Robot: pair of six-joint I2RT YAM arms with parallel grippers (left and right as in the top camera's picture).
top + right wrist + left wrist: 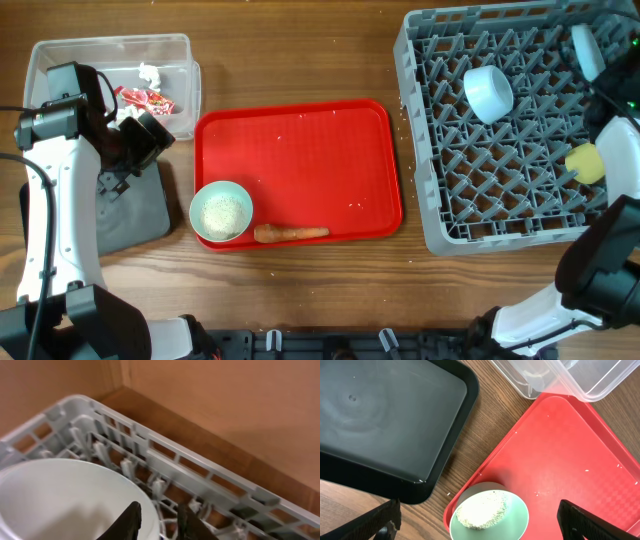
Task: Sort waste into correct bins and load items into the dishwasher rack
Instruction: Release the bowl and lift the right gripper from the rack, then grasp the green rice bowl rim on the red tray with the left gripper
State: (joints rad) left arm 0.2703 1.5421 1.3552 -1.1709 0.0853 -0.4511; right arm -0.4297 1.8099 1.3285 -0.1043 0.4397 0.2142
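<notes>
A pale-green bowl [221, 211] holding white rice grains [479, 510] sits at the front left corner of the red tray, with an orange carrot piece [290, 233] beside it. My left gripper [485, 527] is open and empty, above the gap between the black and red trays. The clear tub [60, 60] holds the red wrapper [147, 98] and paper scraps [150, 73]. The black tray [385, 425] lies beside the red tray. The grey rack [450, 215] holds a white-blue bowl [488, 92] and a yellow cup [585, 162]. My right gripper [157, 520] is part open around the rim of the pale plate [60, 500], which stands in the rack's far corner.
The bright red tray [300, 150] lies mid-table with a few loose grains on it. My left arm covers much of the black tray in the overhead view. A brown wall stands just behind the rack [200, 467].
</notes>
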